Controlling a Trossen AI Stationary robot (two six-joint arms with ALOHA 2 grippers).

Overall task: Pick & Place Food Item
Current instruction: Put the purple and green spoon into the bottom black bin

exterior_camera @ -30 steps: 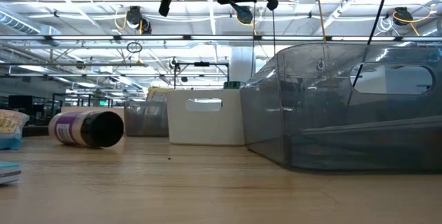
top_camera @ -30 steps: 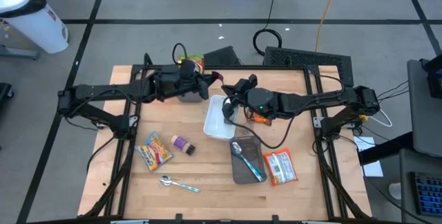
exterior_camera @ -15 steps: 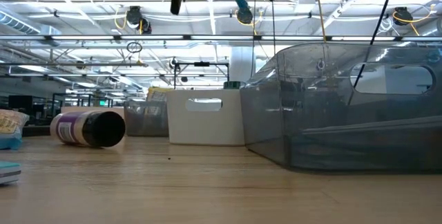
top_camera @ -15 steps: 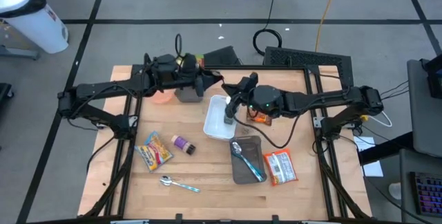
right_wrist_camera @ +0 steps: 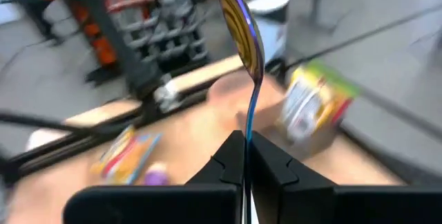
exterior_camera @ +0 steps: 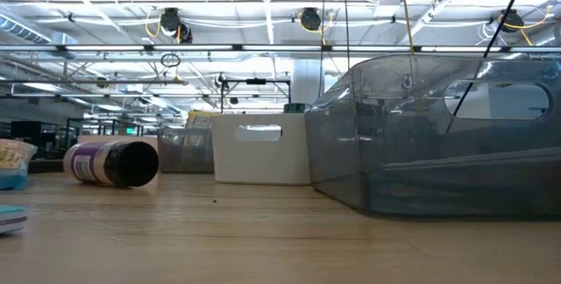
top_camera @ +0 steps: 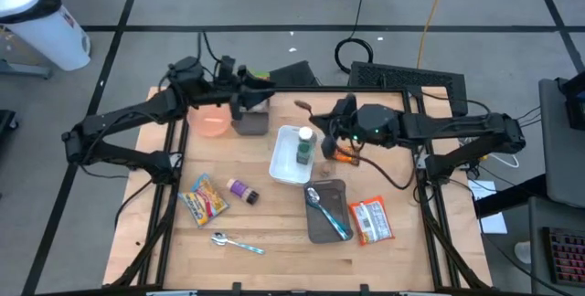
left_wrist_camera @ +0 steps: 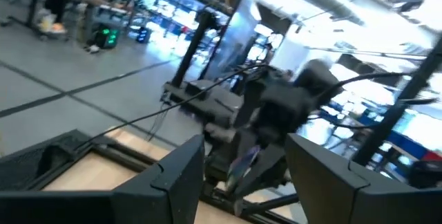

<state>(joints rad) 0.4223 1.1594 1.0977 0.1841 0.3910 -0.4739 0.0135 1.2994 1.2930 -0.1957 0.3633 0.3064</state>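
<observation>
My right gripper (top_camera: 322,121) hangs above the far end of the white bin (top_camera: 283,163), shut on a metal spoon with a blue handle (right_wrist_camera: 243,37) whose bowl (top_camera: 304,106) points toward the left arm. My left gripper (top_camera: 265,96) stands open and holds nothing. It is high over the grey container (top_camera: 249,124) near the far edge, and it faces the right arm across a gap (left_wrist_camera: 245,144). A green item (top_camera: 303,150) lies in the white bin. A yellow snack packet (top_camera: 205,197) and a purple can (top_camera: 242,189) lie on the table. My right gripper pinches the spoon's blue handle (right_wrist_camera: 247,126) between its two fingers. The spoon runs on from the fingers in line with them, its bowl (right_wrist_camera: 242,27) at the free end. It is lifted clear of the table and the bin.
A pink bowl (top_camera: 211,121) sits beside the grey container. A grey tray (top_camera: 320,227) with another blue-handled spoon (top_camera: 327,212) stands near right, with a red-and-white packet (top_camera: 370,221) beside it. An orange packet (top_camera: 343,155) lies under the right arm. A loose spoon (top_camera: 236,241) lies near the front.
My left gripper has opened, risen and swung back toward the far left, away from the spoon. My right gripper, still shut on the spoon, has risen and drawn toward the table's right, uncovering the white bin and the green item in it.
</observation>
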